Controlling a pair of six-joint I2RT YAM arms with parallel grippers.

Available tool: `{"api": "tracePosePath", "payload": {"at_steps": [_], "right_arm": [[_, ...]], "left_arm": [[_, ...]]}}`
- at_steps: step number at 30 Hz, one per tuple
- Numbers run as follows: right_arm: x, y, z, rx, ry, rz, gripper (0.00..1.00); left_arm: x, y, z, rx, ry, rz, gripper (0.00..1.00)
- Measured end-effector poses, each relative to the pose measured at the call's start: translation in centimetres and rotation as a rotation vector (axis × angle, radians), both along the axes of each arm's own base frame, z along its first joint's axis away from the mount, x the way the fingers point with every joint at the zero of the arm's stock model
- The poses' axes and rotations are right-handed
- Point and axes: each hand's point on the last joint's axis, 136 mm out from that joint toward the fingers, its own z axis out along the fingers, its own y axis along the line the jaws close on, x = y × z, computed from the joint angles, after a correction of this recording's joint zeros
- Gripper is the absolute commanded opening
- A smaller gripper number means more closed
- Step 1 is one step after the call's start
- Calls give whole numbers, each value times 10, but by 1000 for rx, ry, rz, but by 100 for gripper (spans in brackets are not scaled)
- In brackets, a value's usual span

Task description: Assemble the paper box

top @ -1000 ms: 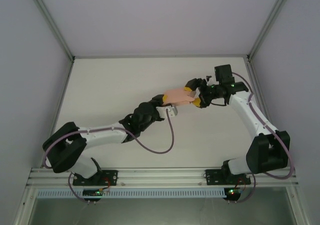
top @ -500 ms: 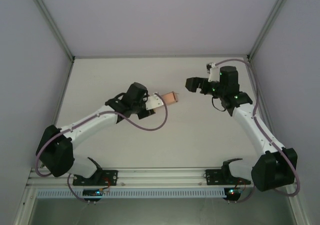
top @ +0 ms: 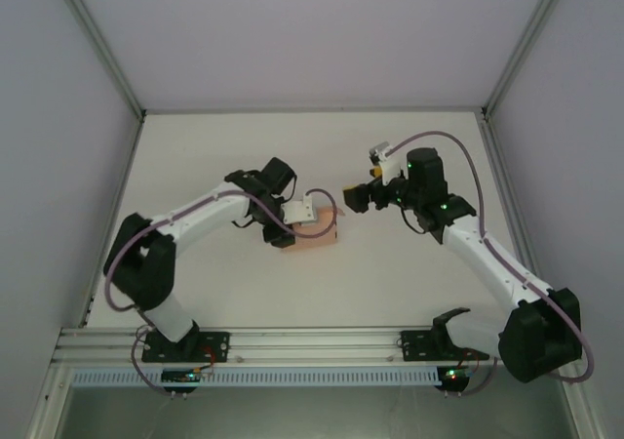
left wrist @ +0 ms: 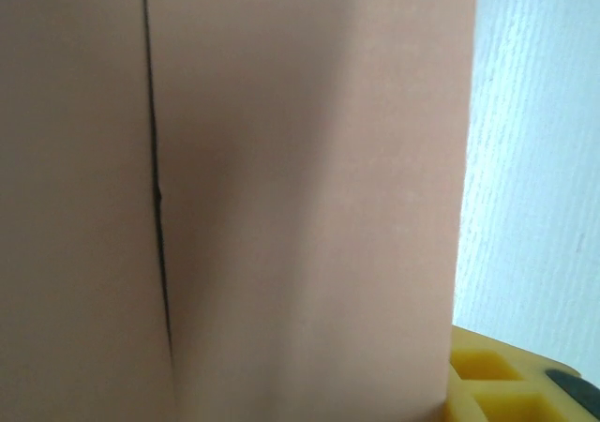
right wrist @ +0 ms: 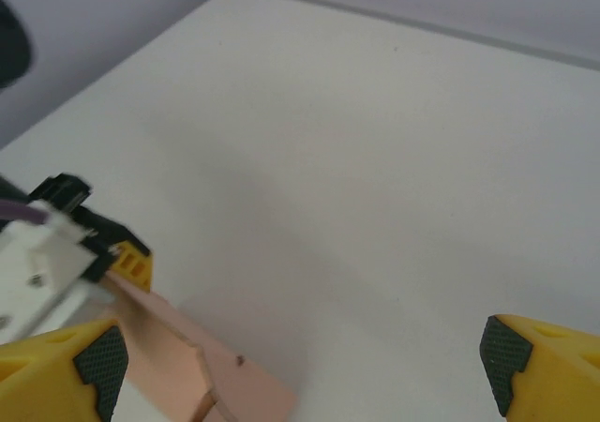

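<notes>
Two grippers to report. My left gripper (top: 292,229) is clamped on the paper box (top: 317,234), holding its salmon-pink card low over the middle of the bench (top: 224,156). Through my left wrist camera the paper box (left wrist: 281,159) sits pressed up close, a plain pink wall with one thin dark slit (left wrist: 156,197) running down it. One yellow finger (left wrist: 497,384) shows at its lower corner and a strip of bench (left wrist: 539,159) lies to the side.

My right gripper (top: 353,197) is spread wide and grips nothing. It hangs just beside the box on the side away from my left arm, apart from it and pointing toward it. In my right wrist camera the right gripper (right wrist: 300,366) shows as two yellow fingertips (right wrist: 94,361) with dark pads, set far apart at the bottom corners. Between and beyond them is the paper box (right wrist: 178,356): one panel stands on edge and an end flap sticks out open. The left gripper (right wrist: 117,258) meets the standing panel's far end. I cannot tell how fully the box is folded.
</notes>
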Motion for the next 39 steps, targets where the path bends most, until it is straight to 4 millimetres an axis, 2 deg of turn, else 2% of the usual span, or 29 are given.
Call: {"api": "tracePosePath", "payload": {"at_steps": [1, 7, 12, 14, 18, 24, 34, 39], "right_arm": [[-2, 0, -3, -14, 9, 3, 95], [-4, 4, -30, -97, 87, 31, 83], [-1, 13, -64, -158, 193, 66, 67], [0, 17, -70, -172, 211, 78, 56], [5, 24, -69, -184, 214, 95, 45], [2, 27, -63, -199, 228, 110, 42], [-4, 25, -85, -242, 301, 113, 36], [-1, 26, -88, -244, 307, 112, 26]], "left_arm": [[2, -1, -5, 18, 17, 0, 45], [22, -14, -5, 44, 31, 3, 47], [22, -14, -5, 51, 36, 3, 48], [22, -14, -5, 53, 36, 3, 48], [21, -13, -6, 60, 32, 2, 48], [21, -13, -6, 68, 26, 0, 49], [21, -13, -6, 76, 21, 5, 50], [21, -14, -6, 75, 21, 4, 51]]}}
